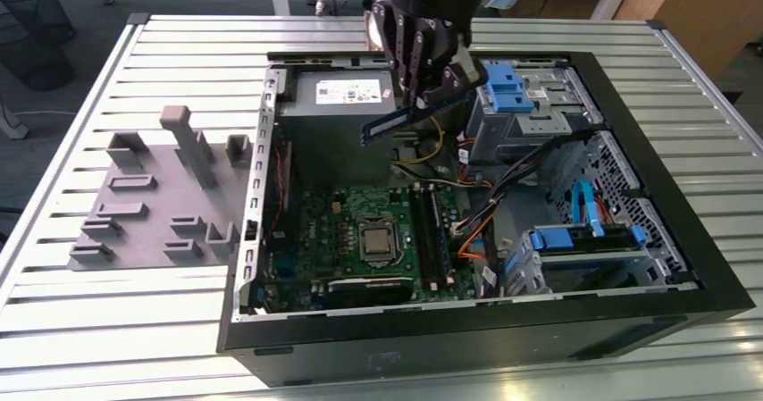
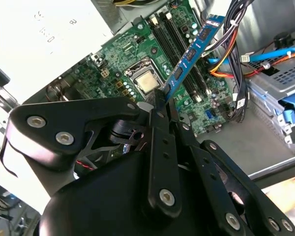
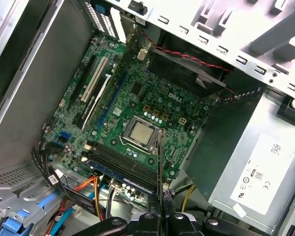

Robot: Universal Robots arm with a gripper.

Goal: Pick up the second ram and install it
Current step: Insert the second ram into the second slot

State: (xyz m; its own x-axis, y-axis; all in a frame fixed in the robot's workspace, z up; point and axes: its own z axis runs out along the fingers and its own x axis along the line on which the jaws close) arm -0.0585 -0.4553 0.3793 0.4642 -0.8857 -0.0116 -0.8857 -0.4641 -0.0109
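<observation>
Black bolted metal jaws sit closest to the lens in the second wrist view. They are pressed together with almost no gap and pinch the middle part of the second ram (image 2: 191,51), a long, thin, flat blue-green memory stick studded with black chips. From that grip the stick juts straight out past the jaws on both sides, its ends in the air and touching nothing. In the first wrist view the second ram (image 3: 160,167) shows edge-on as a thin dark line rising from between the jaws. In the exterior view the second ram (image 1: 412,117) hangs tilted, one end lower than the other. Beneath the jaws and well apart from the stick lies the flat green motherboard (image 2: 132,59). It carries a square silver processor (image 2: 146,82) in its socket and long black memory slots (image 2: 169,37) just beside that. A bundle of black and orange cables (image 2: 231,54) runs off to one side of the jaws, and a blue plastic drive bracket (image 1: 507,84) stands just beside them. On the other side sits a grey metal power supply box (image 3: 236,147) with a white label. All of this sits inside an open black computer tower case (image 1: 477,329) laid on its side on the slatted metal bench (image 1: 71,321). Farthest from the jaws, outside the case, a grey plastic fixture plate (image 1: 131,213) with upright blocks rests on the bench.
</observation>
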